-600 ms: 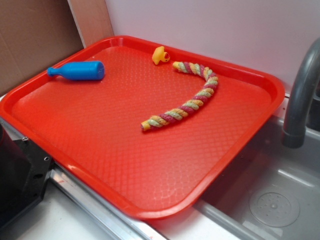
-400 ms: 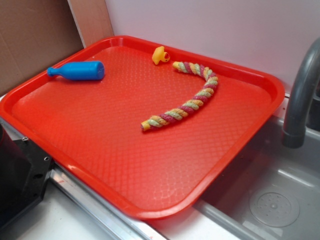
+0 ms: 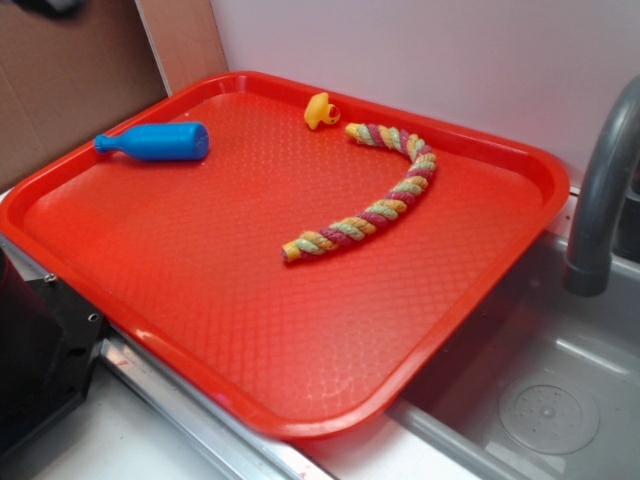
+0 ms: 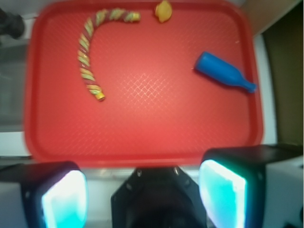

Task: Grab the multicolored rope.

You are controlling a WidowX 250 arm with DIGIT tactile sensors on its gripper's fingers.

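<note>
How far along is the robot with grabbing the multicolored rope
Nothing is done yet. The multicolored rope lies curved and untouched on the red tray, near the yellow duck. The gripper is open, high above the tray's near edge. Still left: moving over the rope, descending, and closing on it.

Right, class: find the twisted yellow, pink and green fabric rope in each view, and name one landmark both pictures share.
Exterior view: the twisted multicolored fabric rope curves across the right of centre of the red plastic tray.
Wrist view: the rope arcs through the upper left of the tray.
Shared landmark: the small yellow duck toy, just off the rope's far end.
</note>
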